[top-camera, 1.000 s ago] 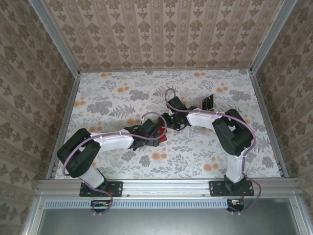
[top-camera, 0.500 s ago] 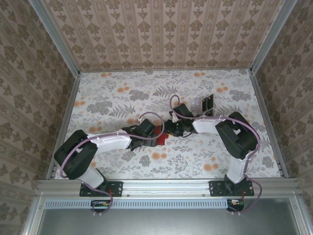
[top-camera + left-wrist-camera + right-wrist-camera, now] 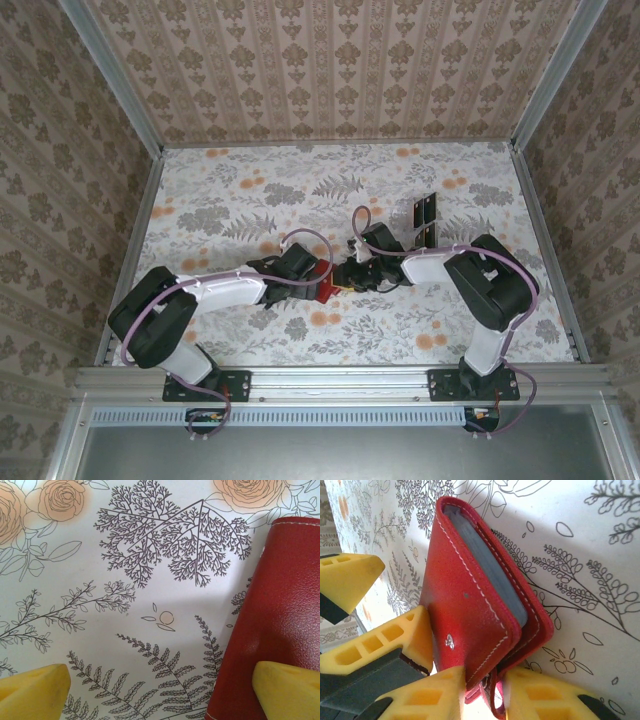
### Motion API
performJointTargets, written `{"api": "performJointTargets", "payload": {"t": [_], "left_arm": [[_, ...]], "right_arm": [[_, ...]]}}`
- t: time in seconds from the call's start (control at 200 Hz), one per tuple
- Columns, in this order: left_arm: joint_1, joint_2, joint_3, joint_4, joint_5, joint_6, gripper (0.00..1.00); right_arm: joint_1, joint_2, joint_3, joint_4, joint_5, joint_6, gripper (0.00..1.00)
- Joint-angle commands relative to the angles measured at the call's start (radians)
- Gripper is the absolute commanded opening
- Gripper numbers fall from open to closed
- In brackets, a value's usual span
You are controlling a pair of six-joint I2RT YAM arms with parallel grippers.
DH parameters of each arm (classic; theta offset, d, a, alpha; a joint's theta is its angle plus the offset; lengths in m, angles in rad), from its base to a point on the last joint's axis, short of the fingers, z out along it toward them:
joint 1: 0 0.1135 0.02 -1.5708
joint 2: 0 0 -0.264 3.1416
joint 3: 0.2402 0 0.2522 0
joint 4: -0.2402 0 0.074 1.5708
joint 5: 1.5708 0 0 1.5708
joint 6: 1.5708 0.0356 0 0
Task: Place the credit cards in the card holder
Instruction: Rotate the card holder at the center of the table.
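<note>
Card holder (image 3: 470,605): small red leather case, folded, with white stitching along the edges and a small metal stud on the outer cover. In the top view it sits near the middle of the bench (image 3: 230,200), a little toward the near edge, between the two tools.

Contents: a pale grey-blue layer (image 3: 487,565) shows between the two covers. Whether this is card stock or lining cannot be told.

Right tool (image 3: 485,695): closing on the holder. Its yellow fingertips flank the lower edge of the case, with red leather filling the gap between them.

Left tool (image 3: 160,692): released, its yellow fingers spread wide. In the left wrist view one fingertip overlaps the red cover and the other is well apart over the bare bench. In the right wrist view the nearer finger lies against the outer cover.

Bench: pale covering printed with ferns, branches and orange roses.

Rack (image 3: 425,212): clear with black panels, upright, beyond the right arm and apart from the holder.

Walls (image 3: 320,60): patterned beige wallpaper on three sides.
</note>
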Motion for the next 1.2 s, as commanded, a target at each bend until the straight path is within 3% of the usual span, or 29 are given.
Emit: {"api": "performJointTargets", "payload": {"t": [0.0,0.18,0.45,0.515,0.7,0.92,1.195], "left_arm": [[0.006,0.027,-0.045,-0.083,0.010,0.025,1.00],[0.004,0.031,-0.051,-0.079,0.011,0.021,1.00],[0.003,0.043,-0.053,-0.080,0.015,0.019,1.00],[0.003,0.045,-0.055,-0.080,0.014,0.017,1.00],[0.004,0.045,-0.061,-0.079,0.012,0.015,1.00],[0.001,0.052,-0.059,-0.078,0.011,0.014,1.00],[-0.002,0.065,-0.050,-0.081,0.012,0.011,1.00]], "right_arm": [[0.018,0.028,-0.006,0.036,-0.082,-0.008,0.18],[0.010,0.035,-0.027,0.038,-0.092,-0.030,0.00],[-0.027,-0.004,-0.061,0.034,-0.116,-0.098,0.00],[-0.034,-0.006,-0.064,0.030,-0.124,-0.114,0.14],[-0.043,0.000,-0.083,0.059,-0.157,-0.117,0.16],[-0.042,-0.002,-0.110,0.112,-0.205,-0.118,0.15],[-0.045,-0.023,-0.116,0.085,-0.224,-0.152,0.00]]}}
